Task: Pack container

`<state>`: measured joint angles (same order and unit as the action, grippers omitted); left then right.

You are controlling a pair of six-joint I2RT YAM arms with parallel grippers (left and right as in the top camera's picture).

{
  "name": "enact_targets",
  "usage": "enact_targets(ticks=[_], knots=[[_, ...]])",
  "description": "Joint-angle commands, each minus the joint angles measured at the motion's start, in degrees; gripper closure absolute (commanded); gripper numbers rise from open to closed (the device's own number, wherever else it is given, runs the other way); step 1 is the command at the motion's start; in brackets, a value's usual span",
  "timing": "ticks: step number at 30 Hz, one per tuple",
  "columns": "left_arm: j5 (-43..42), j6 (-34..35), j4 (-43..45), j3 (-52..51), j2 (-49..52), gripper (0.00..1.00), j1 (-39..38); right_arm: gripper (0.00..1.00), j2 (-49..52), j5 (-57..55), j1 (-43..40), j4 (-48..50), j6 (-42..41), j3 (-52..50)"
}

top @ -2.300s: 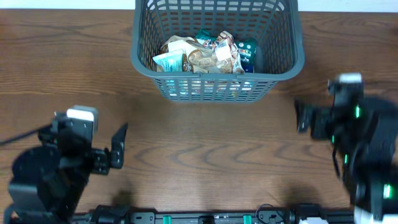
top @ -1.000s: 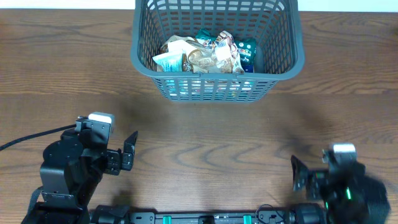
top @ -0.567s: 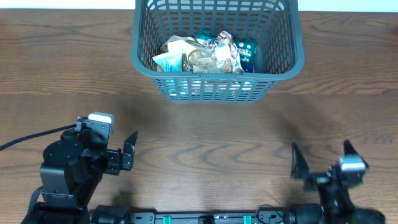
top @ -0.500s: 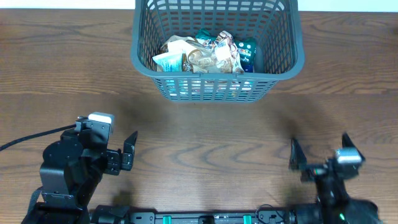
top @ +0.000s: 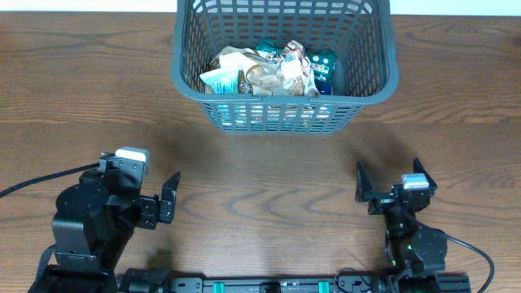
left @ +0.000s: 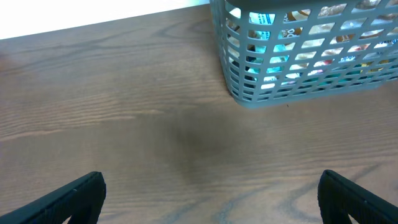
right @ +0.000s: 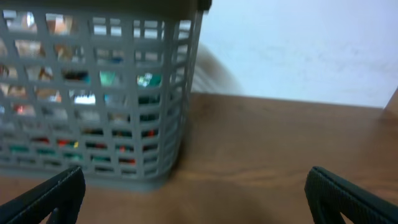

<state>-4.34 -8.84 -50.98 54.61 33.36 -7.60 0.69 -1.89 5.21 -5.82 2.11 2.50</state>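
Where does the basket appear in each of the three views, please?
Overhead: basket at top centre, cut by the top edge.
Left wrist: basket at upper right, one corner showing.
Right wrist: basket fills the left half.
Shared landmark: the wood table it stands on.

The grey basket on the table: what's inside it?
A loose heap of crumpled snack packets, tan, white and teal, lies inside the basket. The heap covers the floor beneath it, so anything underneath cannot be seen.
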Motion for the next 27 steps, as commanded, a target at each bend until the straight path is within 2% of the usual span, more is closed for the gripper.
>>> enact_targets(ticks=[1, 27], knots=[[-0.57, -0.07, 0.09, 0.35, -0.2, 0.01, 0.2, 0.01, -0.37, 0.42, 0.46, -0.85, -0.11, -1.09], [-0.57, -0.07, 0.09, 0.35, -0.2, 0.01, 0.17, 0.01, -0.37, 1.03, 0.46, -0.79, 0.09, -1.07]])
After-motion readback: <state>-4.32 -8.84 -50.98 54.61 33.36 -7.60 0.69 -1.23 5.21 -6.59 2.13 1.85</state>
